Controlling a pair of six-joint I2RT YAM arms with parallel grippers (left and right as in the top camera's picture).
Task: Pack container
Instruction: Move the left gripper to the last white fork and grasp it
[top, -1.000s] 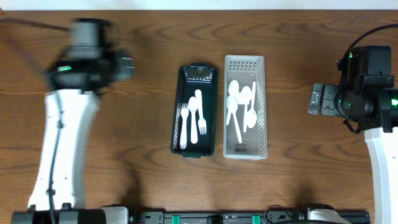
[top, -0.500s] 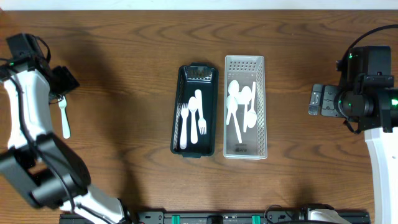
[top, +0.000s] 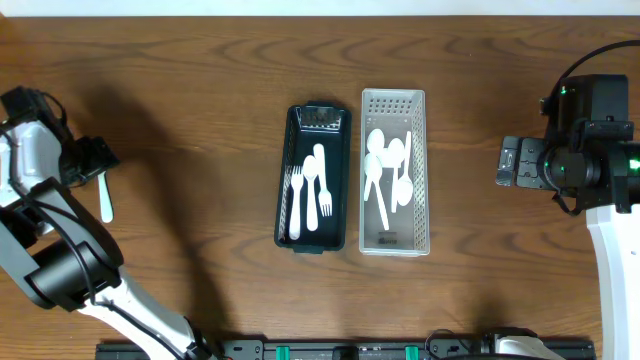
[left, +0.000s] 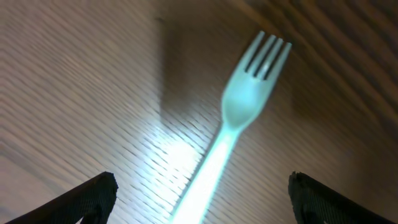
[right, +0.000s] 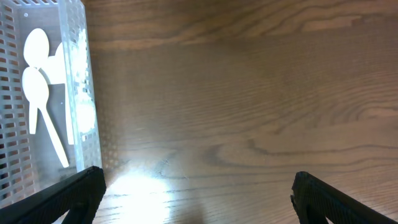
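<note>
A white plastic fork (top: 105, 199) lies on the wooden table at the far left. In the left wrist view the fork (left: 239, 118) lies between my open left fingers (left: 202, 199), tines pointing away. My left gripper (top: 92, 160) hovers over the fork's upper end. A black tray (top: 282, 200) at the centre holds forks and a spoon. A clear perforated bin (top: 424, 170) beside it holds several white spoons (top: 385, 170); it also shows in the right wrist view (right: 78, 74). My right gripper (right: 196, 199) is open and empty over bare table at the right (top: 520, 162).
The black tray and the clear bin stand side by side mid-table. The table's far edge runs along the top of the overhead view. Bare wood lies between the fork and the tray.
My left arm swung from upper left of centre out to the far left and settled lower over the fork. The right arm has not moved.
</note>
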